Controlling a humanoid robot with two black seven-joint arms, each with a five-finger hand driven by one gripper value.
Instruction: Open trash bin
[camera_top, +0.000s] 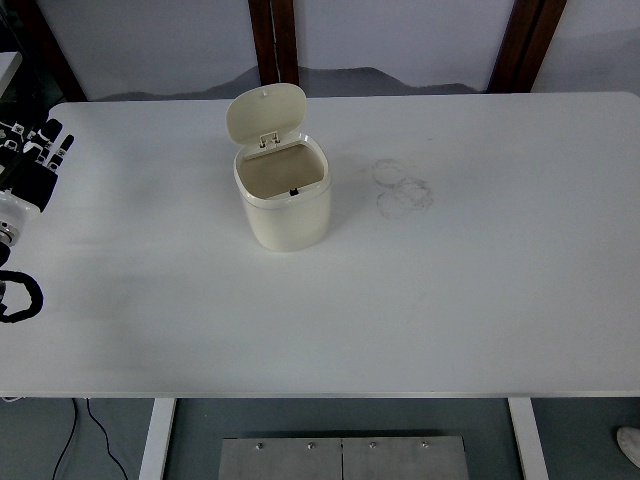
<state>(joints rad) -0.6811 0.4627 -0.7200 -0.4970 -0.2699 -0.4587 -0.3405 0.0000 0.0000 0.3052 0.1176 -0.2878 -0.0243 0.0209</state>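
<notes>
Wide white bench with a smooth matte top, seen from above and filling most of the view, near edge along the bottom. A few faint grey ring-shaped smudges marked on the surface right of centre. Two white bench legs visible under the near edge, one left and one right, with a grey metal plate on the dark floor between them and a thin black cable trailing by the left leg. Pale wall beyond the far edge, crossed by dark brown wooden posts, two close together at centre and a slanted pair at far right.

One small cream plastic trash bin, rounded in shape, standing upright on the bench left of centre and toward the far side. Its one hinged cream lid raised and tipped back at the far side, leaving the mouth uncovered and the plain interior in sight. Small dark latch at the near rim of the opening.

One black and white robot left hand at the far left edge, well apart from the bin, fingers extended and relaxed, pointing away, holding nothing. Loop of black cable below it at the left edge. Right arm outside the view.
</notes>
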